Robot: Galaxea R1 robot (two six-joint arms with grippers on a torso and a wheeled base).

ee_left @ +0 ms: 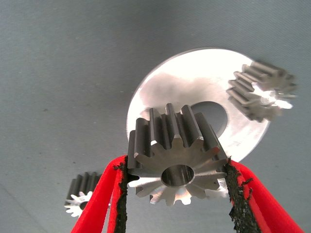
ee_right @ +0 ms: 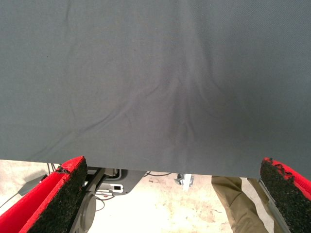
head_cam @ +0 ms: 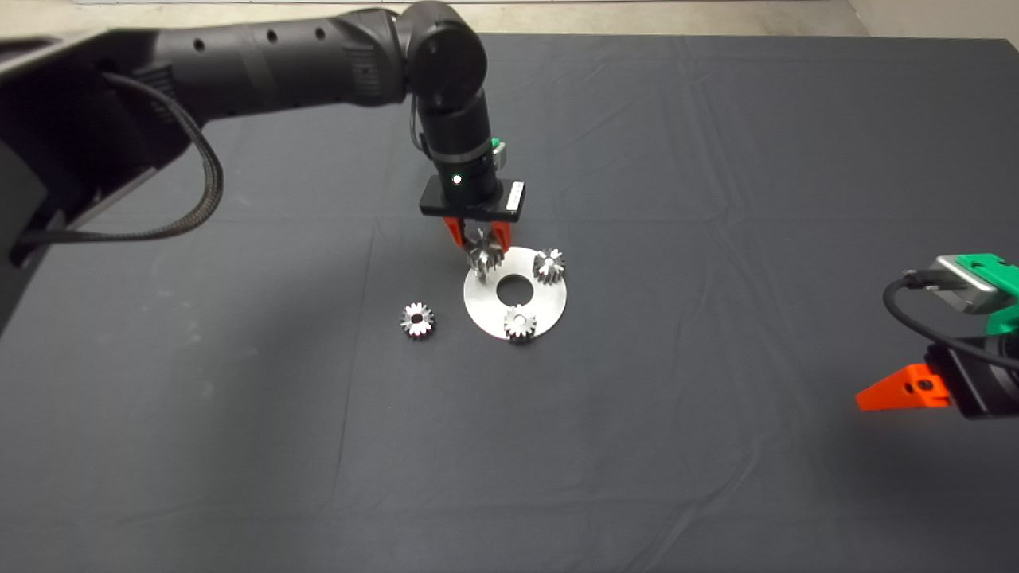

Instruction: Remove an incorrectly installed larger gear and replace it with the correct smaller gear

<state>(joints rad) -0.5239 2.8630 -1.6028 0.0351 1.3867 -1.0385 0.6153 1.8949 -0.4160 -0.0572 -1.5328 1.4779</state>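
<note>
Plate with 2 gears

I see the larger gear in shiny machined metal, the round plate in bright brushed metal, the mat in matt creased cloth, pads rough black.

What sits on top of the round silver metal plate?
Two small silver spur gears sit on the round silver metal plate. The left end effector grips the larger silver gear at the plate's edge. Its seat underneath is covered.
</note>
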